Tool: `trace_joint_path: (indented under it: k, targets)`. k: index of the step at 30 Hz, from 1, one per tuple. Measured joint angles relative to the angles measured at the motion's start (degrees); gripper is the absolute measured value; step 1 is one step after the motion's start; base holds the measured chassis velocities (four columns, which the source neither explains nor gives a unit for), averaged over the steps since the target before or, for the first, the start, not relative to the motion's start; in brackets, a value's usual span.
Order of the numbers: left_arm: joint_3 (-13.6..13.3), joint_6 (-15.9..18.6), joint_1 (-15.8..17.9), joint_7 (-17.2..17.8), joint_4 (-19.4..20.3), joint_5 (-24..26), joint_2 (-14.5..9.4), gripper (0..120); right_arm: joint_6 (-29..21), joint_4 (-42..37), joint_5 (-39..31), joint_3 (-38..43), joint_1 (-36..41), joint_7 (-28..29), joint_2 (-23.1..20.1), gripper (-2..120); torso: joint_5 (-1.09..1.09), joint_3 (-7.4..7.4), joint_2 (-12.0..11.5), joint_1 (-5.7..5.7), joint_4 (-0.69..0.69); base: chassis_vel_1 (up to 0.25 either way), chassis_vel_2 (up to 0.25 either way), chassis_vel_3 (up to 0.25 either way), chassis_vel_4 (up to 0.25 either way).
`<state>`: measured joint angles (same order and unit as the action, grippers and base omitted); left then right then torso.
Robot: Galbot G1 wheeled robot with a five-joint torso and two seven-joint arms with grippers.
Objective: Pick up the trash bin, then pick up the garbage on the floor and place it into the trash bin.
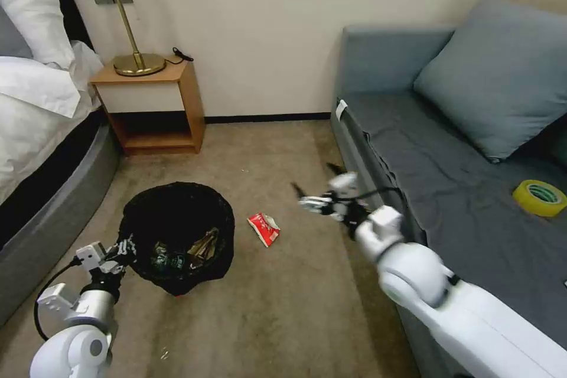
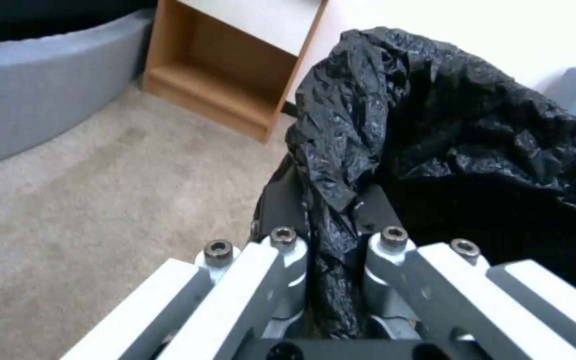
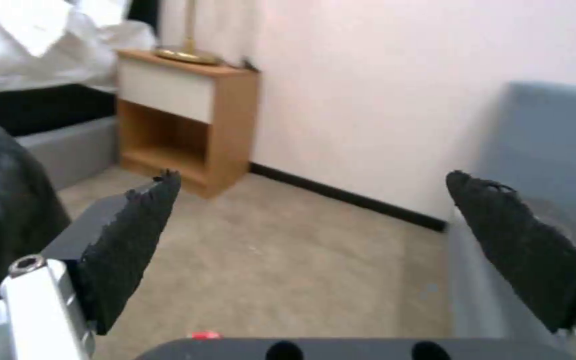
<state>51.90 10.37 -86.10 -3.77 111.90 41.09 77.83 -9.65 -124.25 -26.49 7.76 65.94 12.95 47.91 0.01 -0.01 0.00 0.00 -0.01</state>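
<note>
- The right gripper [image 1: 313,186] hangs above the carpet with its jaws spread wide and nothing between them; its black pads [image 3: 128,240] stand far apart in the right wrist view.
- From that gripper, the red snack wrapper [image 1: 263,228] lies at about 8 o'clock, near, flat on the carpet, its long axis running roughly 11 to 5.
- The left gripper [image 1: 121,251] is clamped on the bag-lined rim of the trash bin [image 1: 177,236], so the right arm is the free and nearer one.
- The bin sits at 9 o'clock from the wrapper, just beside it.
</note>
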Motion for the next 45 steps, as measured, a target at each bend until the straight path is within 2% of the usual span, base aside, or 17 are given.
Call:
trace_joint_path:
  k: [2, 3, 6, 12, 14, 18, 24, 45]
  targets:
    - [0.2, 0.1, -0.1, 0.0, 0.3, 0.0, 0.0, 6, 0.5, -1.6, 1.5, 3.2, 5.1, -0.7, 0.7, 100, -0.01, 0.0, 0.0, 0.0, 0.0, 0.0, 0.0, 0.0, 0.0]
    - [0.2, 0.1, -0.1, 0.0, 0.3, 0.0, 0.0, 6, 0.5, -1.6, 1.5, 3.2, 5.1, -0.7, 0.7, 100, -0.01, 0.0, 0.0, 0.0, 0.0, 0.0, 0.0, 0.0, 0.0]
    - [-0.1, 0.2, -0.9, 0.1, 1.3, -1.1, 0.5, 6, 2.5, -4.2, 6.7, 6.5, 14.9, -1.3, 4.3, 100, -0.02, 0.0, 0.0, 0.0, 0.01, 0.0, 0.0, 0.0, 0.0]
    - [-0.6, 0.2, -1.3, 0.2, 2.1, -2.2, 1.7, 6, 5.2, -4.6, 12.7, 6.5, 20.7, -1.3, 9.1, 100, -0.02, 0.0, 0.0, 0.0, 0.01, 0.0, 0.0, 0.0, 0.0]
    - [-0.5, 0.2, -1.4, 0.2, 2.8, -2.7, 2.5, 6, 6.7, -4.6, 16.4, 6.4, 24.6, -1.4, 12.7, 100, -0.02, 0.0, 0.0, 0.0, 0.01, 0.0, 0.0, 0.0, 0.0]
    - [-0.1, 0.3, -1.6, 0.4, 3.2, -2.8, 2.9, 6, 7.2, -4.6, 19.1, 6.3, 27.2, -1.5, 15.1, 100, -0.02, 0.0, 0.0, 0.0, 0.0, 0.0, 0.0, 0.0, 0.0]
    - [0.4, 0.3, -1.8, 0.5, 3.8, -3.0, 3.6, 6, 7.3, -4.6, 21.6, 5.6, 28.7, -2.0, 18.1, 100, -0.02, 0.0, 0.0, 0.0, 0.02, 0.0, 0.0, 0.0, 0.0]
    - [2.8, -0.1, -1.7, 0.2, 2.8, -2.0, 3.8, 6, 6.1, -4.3, 21.4, 4.9, 27.6, -3.8, 18.5, 100, -0.01, 0.01, 0.0, 0.0, 0.02, 0.0, 0.0, 0.0, 0.0]
